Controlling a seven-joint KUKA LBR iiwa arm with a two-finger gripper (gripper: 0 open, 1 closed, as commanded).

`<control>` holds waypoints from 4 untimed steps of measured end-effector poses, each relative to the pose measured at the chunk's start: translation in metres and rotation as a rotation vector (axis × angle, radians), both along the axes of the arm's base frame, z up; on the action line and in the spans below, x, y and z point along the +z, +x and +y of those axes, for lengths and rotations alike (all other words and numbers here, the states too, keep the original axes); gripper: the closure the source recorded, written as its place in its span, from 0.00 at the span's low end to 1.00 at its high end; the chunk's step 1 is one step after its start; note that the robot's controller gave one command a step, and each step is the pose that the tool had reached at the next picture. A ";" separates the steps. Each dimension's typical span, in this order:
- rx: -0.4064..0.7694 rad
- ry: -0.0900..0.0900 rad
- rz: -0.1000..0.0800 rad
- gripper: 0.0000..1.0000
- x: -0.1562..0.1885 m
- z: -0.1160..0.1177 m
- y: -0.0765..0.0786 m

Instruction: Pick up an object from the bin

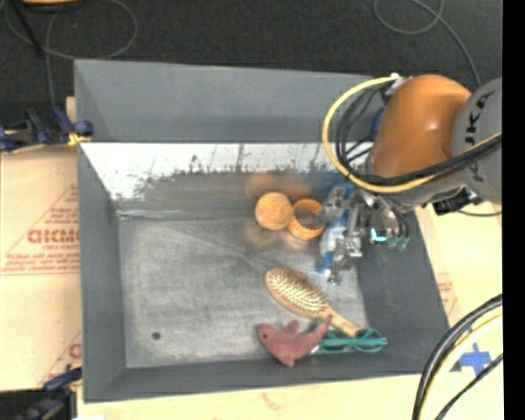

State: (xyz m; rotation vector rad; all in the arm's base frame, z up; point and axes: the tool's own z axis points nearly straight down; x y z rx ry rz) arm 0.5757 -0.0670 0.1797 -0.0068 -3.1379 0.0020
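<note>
Claw (337, 254) low in right half of grey metal bin (201, 112), just right of small orange open-topped cup (307, 220), just beyond bristle head of tan wooden hairbrush (296, 293). Open or closed: cannot tell. Orange ball (273, 210) touches cup's left side. Maroon soft toy (285, 342) and green looped piece (359, 342) lie by near wall.

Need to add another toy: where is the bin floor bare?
The grey metal bin has bare floor across its left half, from the left wall to the tan ball and wooden hairbrush. Crowded: right side, with the orange ring, maroon rubber toy, green looped thing and tool.
</note>
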 end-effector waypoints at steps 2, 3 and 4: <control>0.111 -0.002 -0.014 0.00 -0.010 0.006 -0.021; 0.226 0.001 -0.007 0.00 -0.040 0.005 -0.056; 0.285 -0.005 -0.051 1.00 -0.087 0.033 -0.063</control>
